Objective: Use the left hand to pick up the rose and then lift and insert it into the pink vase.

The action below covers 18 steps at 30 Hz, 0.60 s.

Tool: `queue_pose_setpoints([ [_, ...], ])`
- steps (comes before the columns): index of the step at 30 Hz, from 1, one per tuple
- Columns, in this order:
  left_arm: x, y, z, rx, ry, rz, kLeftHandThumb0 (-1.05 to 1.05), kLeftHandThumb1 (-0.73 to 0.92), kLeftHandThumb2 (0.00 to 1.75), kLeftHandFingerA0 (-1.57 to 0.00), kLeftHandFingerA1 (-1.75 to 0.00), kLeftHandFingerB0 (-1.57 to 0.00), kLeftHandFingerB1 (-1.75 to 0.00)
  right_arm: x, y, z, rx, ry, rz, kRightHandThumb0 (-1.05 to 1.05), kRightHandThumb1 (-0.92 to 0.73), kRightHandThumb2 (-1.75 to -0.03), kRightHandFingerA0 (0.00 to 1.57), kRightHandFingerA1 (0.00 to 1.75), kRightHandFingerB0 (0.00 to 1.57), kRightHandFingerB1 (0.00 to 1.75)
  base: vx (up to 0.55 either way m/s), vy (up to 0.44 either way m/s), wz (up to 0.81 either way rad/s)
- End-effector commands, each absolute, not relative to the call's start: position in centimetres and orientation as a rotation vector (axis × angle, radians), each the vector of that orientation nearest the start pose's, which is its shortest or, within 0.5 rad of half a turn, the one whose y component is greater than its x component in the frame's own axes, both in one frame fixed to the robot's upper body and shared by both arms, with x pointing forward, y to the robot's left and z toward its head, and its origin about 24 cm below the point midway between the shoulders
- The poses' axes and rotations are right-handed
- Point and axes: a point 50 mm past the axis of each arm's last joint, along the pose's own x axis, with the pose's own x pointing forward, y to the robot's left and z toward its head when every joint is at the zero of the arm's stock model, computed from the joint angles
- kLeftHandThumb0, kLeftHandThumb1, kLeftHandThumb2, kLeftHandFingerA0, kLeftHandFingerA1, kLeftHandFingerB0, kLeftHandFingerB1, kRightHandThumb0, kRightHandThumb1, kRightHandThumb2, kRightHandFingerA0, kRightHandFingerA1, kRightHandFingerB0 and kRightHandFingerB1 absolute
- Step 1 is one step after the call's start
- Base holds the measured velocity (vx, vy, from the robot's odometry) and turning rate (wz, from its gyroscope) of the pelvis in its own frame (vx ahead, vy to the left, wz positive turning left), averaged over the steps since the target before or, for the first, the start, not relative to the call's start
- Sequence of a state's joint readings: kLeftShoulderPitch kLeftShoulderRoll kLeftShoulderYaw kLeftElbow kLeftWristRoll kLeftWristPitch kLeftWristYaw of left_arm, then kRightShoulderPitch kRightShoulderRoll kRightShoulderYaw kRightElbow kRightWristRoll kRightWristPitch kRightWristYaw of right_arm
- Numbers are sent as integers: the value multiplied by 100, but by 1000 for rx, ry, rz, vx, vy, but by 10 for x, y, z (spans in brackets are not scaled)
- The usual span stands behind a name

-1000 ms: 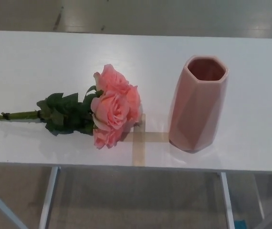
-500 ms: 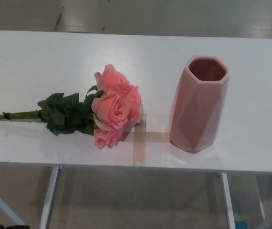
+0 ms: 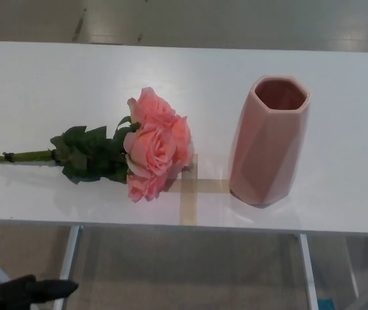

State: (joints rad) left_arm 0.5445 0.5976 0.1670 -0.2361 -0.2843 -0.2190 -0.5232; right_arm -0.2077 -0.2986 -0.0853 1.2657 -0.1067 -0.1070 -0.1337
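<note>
One robot hand (image 3: 26,292) shows, the left, black, at the bottom left corner below the near edge of the desk (image 3: 42,77); whether its fingers are spread or pressed together cannot be told, since only a dark tip shows (it holds nothing visible). On the white desk the rose (image 3: 150,145) lies on its side, a bunch of pink blooms with green leaves, its stem pointing left. Just right of the blooms a cross of tan tape (image 3: 190,188) is stuck to the desk. Farther right the pink vase (image 3: 269,141) stands upright, apart from the rose, its faceted mouth open.
</note>
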Motion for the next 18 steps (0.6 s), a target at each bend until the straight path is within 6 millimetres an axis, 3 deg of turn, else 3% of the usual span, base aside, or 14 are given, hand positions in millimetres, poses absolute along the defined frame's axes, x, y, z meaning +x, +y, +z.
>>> queue_pose_setpoints([
  [1, 130, 206, 179, 206, -485, -665, -46, 43, 53, -31, -35, -33, -32, 166, -275, -124, -410, 950, -284, -25, -56, -55, 73, 49, 63, 44, 0, 0, 0],
  [5, 142, 205, 201, 214, -625, -598, -46, 43, 53, -27, -33, -31, -31, 165, -276, -124, -401, 949, -286, -27, -56, -55, 73, 50, 64, 45, 0, 0, 0],
  [6, 151, 206, 213, 239, -683, -577, -26, 23, 83, -9, -51, -9, -49, 165, -275, -124, -405, 948, -283, -27, -56, -55, 74, 50, 64, 44, 0, 0, 0],
  [9, 165, 206, 228, 318, -748, -534, -27, 23, 83, -5, -50, -5, -48, 165, -276, -124, -405, 945, -281, -26, -56, -55, 74, 50, 63, 44, 0, 0, 0],
  [10, 171, 206, 232, 358, -754, -513, -57, 39, 65, -12, -34, -17, -35, 164, -276, -124, -407, 946, -282, -25, -56, -55, 73, 50, 63, 44, 0, 0, 0],
  [11, 178, 207, 235, 406, -754, -483, -30, 23, 82, 0, -48, 0, -46, 164, -276, -124, -408, 943, -282, -27, -56, -55, 73, 50, 64, 44, 0, 0, 0],
  [13, 192, 210, 239, 489, -742, -430, -32, 21, 82, 0, -49, 0, -46, 165, -275, -124, -409, 943, -281, -23, -55, -56, 73, 50, 63, 45, 0, 0, 0],
  [14, 200, 212, 241, 520, -726, -406, -54, 35, 77, 0, -32, -12, -42, 164, -275, -124, -409, 943, -282, -23, -55, -56, 73, 50, 63, 45, 0, 0, 0],
  [18, 225, 215, 243, 630, -686, -339, -58, 38, 77, -2, -20, -9, -32, 163, -276, -124, -408, 943, -281, -24, -55, -56, 73, 50, 63, 45, 0, 0, 0],
])
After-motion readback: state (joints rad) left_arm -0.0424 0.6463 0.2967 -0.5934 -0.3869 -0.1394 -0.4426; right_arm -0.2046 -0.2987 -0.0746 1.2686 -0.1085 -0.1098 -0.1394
